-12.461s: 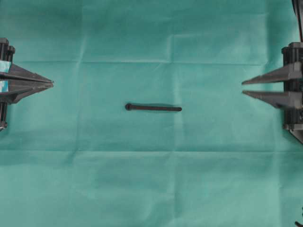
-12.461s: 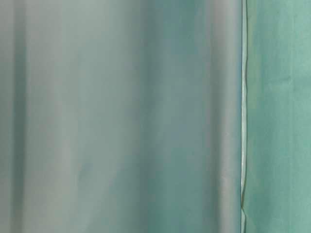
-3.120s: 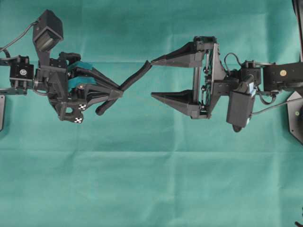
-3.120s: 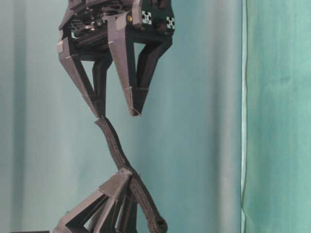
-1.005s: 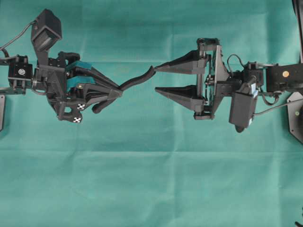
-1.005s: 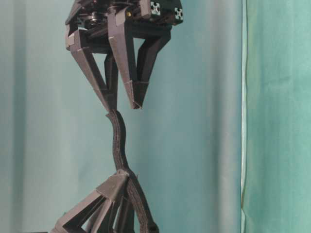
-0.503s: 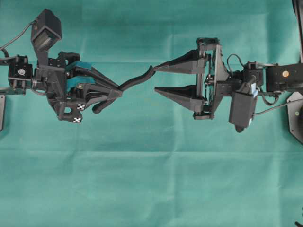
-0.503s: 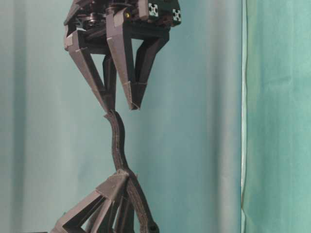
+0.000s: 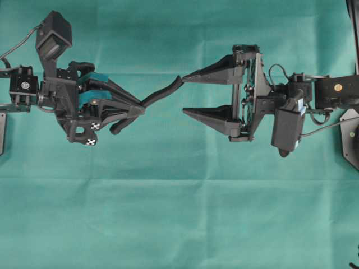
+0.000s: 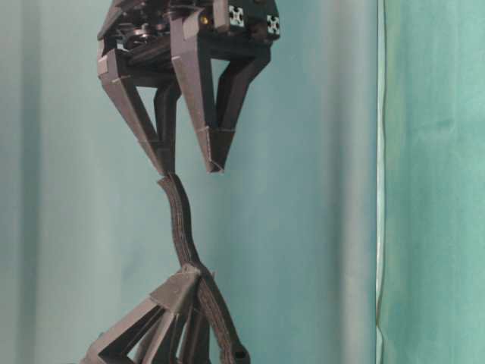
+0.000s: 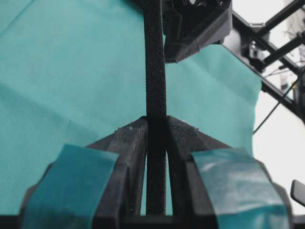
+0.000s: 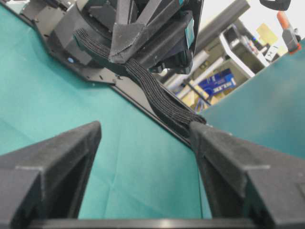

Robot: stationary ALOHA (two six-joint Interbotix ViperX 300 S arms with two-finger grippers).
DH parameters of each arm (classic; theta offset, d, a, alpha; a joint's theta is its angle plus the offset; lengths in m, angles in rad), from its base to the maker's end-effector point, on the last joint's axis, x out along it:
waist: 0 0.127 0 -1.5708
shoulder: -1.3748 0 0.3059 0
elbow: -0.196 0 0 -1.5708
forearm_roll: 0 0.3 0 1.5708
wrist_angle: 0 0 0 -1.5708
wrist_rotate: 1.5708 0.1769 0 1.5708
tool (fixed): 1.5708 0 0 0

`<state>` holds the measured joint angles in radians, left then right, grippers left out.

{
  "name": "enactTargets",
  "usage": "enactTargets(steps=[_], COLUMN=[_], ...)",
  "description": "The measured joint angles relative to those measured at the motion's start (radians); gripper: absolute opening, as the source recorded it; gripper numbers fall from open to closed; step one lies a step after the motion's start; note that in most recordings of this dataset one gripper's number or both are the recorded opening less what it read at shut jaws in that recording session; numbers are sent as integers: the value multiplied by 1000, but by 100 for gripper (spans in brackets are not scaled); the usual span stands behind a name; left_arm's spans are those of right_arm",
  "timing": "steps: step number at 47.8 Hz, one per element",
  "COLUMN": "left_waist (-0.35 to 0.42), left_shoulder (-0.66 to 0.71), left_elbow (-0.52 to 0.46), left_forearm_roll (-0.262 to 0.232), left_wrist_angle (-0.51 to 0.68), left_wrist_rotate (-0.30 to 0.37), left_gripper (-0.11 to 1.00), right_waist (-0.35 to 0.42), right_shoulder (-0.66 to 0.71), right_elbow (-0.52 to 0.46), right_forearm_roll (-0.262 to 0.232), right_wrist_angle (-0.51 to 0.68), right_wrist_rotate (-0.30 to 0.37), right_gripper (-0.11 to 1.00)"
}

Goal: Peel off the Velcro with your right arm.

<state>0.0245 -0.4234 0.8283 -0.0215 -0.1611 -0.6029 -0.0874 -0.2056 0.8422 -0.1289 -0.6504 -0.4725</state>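
Observation:
The Velcro (image 9: 160, 93) is a narrow black strip held above the green cloth, bending up and to the right. My left gripper (image 9: 140, 110), the one with teal patches, is shut on it near the middle. In the left wrist view the Velcro (image 11: 155, 71) runs straight up out of the left gripper (image 11: 156, 121). My right gripper (image 9: 184, 95) stands open, with the strip's free end touching the tip of its upper finger. In the right wrist view the Velcro (image 12: 157, 93) ends against one fingertip (image 12: 209, 143) and the gap of the right gripper (image 12: 145, 129) holds nothing. From table level the Velcro (image 10: 180, 227) rises to the right gripper (image 10: 191, 171).
A creased green cloth (image 9: 179, 213) covers the whole table. The left wrist camera (image 9: 54, 36) and right wrist camera (image 9: 286, 126) stick out from the arms. Black plates sit at the far left (image 9: 1, 131) and far right (image 9: 350, 140) edges.
The right gripper's jaws have spread wider, mostly in the last half second. The Velcro's free end stays at the upper fingertip. The left gripper has kept its hold and place.

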Motion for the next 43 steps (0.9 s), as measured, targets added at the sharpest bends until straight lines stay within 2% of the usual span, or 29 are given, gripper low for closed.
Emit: enactTargets(steps=[43], left_waist=[2], left_shoulder=[0], left_elbow=[3], left_forearm_roll=[-2], left_wrist_angle=[-5], left_wrist_rotate=[0], left_gripper=[10], right_waist=[0], right_shoulder=[-8], right_elbow=[2], right_forearm_roll=[0], right_wrist_angle=[0], right_wrist_rotate=[2], right_gripper=[41])
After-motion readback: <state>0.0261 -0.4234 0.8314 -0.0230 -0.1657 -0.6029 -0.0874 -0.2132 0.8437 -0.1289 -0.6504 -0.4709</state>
